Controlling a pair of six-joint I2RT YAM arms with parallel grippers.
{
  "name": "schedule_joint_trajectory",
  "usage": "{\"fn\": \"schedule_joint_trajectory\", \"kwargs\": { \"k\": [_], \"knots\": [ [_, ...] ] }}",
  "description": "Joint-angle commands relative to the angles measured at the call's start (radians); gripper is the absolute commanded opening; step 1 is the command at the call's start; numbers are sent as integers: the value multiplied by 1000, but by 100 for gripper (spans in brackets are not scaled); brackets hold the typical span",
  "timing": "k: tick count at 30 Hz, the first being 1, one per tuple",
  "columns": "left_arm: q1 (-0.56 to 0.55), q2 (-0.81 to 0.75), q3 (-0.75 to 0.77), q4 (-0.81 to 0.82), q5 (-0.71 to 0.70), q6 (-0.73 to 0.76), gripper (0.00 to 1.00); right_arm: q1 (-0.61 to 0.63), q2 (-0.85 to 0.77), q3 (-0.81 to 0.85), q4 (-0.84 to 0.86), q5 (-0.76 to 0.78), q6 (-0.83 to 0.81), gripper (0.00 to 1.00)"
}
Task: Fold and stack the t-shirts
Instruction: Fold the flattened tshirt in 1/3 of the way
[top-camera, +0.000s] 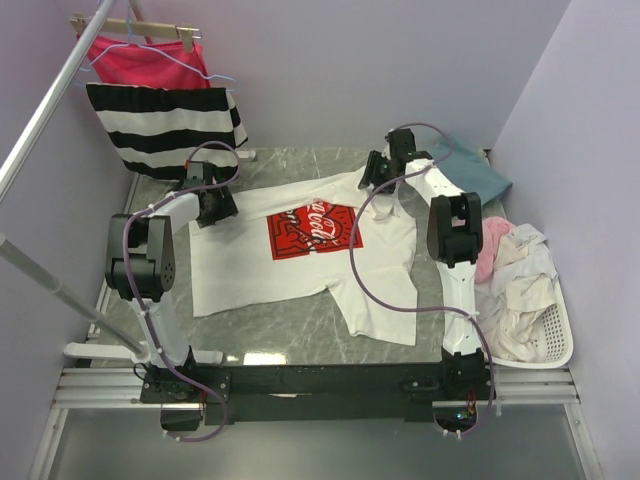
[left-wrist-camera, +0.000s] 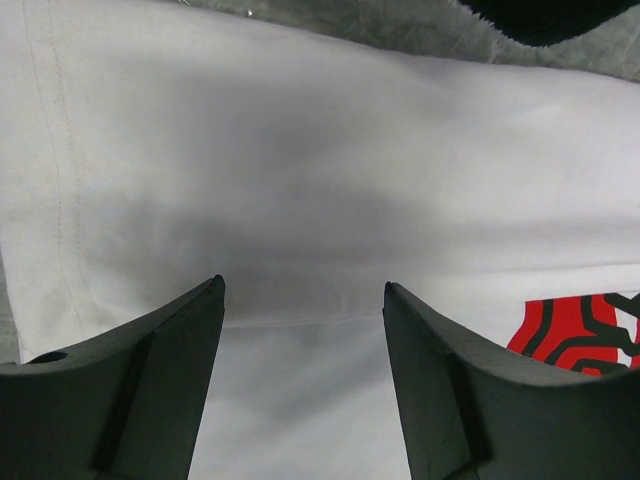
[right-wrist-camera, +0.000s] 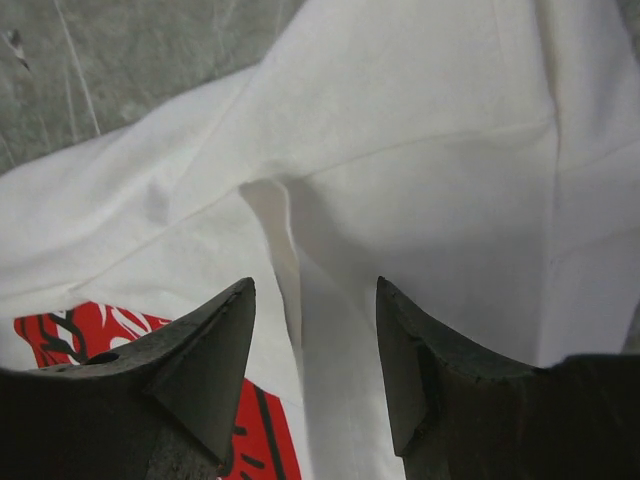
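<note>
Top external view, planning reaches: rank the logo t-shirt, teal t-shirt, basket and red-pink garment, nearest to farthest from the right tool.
1. Logo t-shirt, directly beneath the right tool.
2. Teal t-shirt, far right corner.
3. Basket, near right edge.
4. Red-pink garment, hanging far left.

The teal-blue t-shirt (top-camera: 485, 172) lies partly hidden behind the right arm (top-camera: 455, 230); the red square logo (left-wrist-camera: 585, 330) is cut by the left wrist view's right edge and, in the right wrist view, partly covered by a finger (right-wrist-camera: 190, 380) of the right gripper (right-wrist-camera: 315, 295).
</note>
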Motion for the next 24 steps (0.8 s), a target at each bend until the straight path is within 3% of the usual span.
{"fn": "schedule_joint_trajectory", "kwargs": {
  "k": [1, 4, 7, 11, 15, 24],
  "knots": [
    [-4, -22, 27, 1, -14, 3, 71, -2, 22, 80, -24, -52, -33, 59],
    [-4, -18, 27, 1, -13, 4, 70, -2, 41, 87, -36, -63, -40, 58],
    [-4, -10, 30, 0, -13, 3, 70, 1, 37, 64, -17, -65, -41, 50],
    [-4, -5, 28, 1, -8, 3, 70, 8, 31, 55, -2, -63, -56, 18],
    [-4, -2, 30, 0, -2, 4, 70, 8, 38, 86, -31, -69, -64, 0],
    [-4, -5, 28, 6, 0, 3, 70, 35, -241, -231, 93, -98, -130, 0]
  ]
}}
